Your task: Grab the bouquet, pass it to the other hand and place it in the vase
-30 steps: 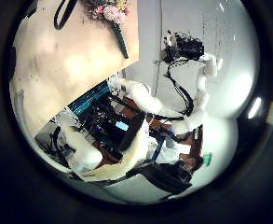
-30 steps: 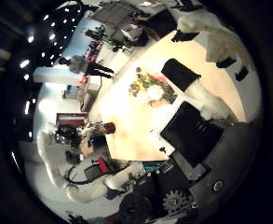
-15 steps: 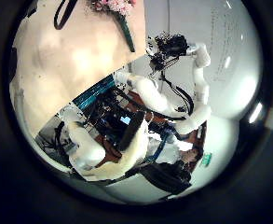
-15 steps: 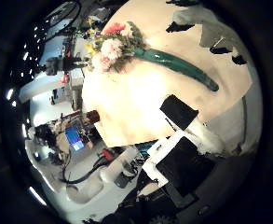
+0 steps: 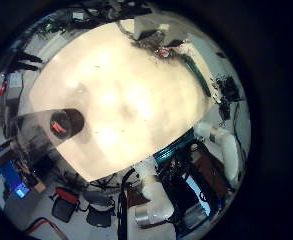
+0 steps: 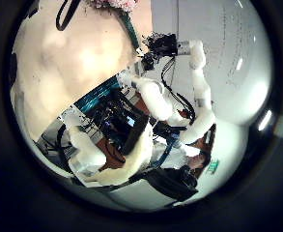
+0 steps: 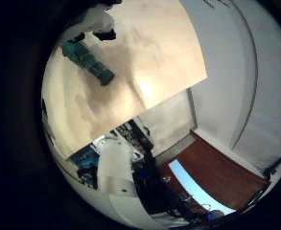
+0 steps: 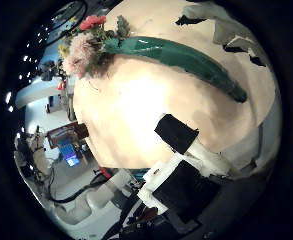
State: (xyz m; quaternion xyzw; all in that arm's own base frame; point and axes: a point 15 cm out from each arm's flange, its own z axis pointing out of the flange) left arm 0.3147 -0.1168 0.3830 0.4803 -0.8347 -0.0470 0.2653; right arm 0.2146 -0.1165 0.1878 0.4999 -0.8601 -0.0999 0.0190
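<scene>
Bouquet (image 8: pixel 136 50) lies flat on the table (image 8: pixel 146 105), not lifted. Flower heads (image 8: pixel 84 45) sit near one table edge, and the long wrapped stem (image 8: pixel 191 65) runs away from them across the top. In the right thumb side palm view it fills much of the frame, so that palm is close over it. Right hand (image 8: pixel 191 150): one digit (image 8: pixel 178 133) juts in on one side of the stem, and other fingers (image 8: pixel 221 28) hang on the far side. Bare table shows between them and the wrap. Fingers are spread and not closed round anything; no contact with the bouquet is visible. The right little finger side palm view shows only the tail end of the stem (image 7: pixel 90 60) on the table beside a fingertip (image 7: pixel 104 33). From the left thumb side palm view, the right hand (image 6: pixel 162 43) on its arm (image 6: pixel 196 82) is poised above the lower part of the stem (image 6: pixel 131 32), with the blooms (image 6: pixel 112 5) at the frame's edge. The left little finger side palm view takes in the whole table (image 5: pixel 126 100). The bouquet (image 5: pixel 166 48) is at one side by the right hand (image 5: pixel 226 90), and the vase (image 5: pixel 64 122) stands upright near the opposite edge, well apart from the flowers. Left hand: none of its fingers show clearly, so I cannot tell its state. Its palm views take in much of the table.
</scene>
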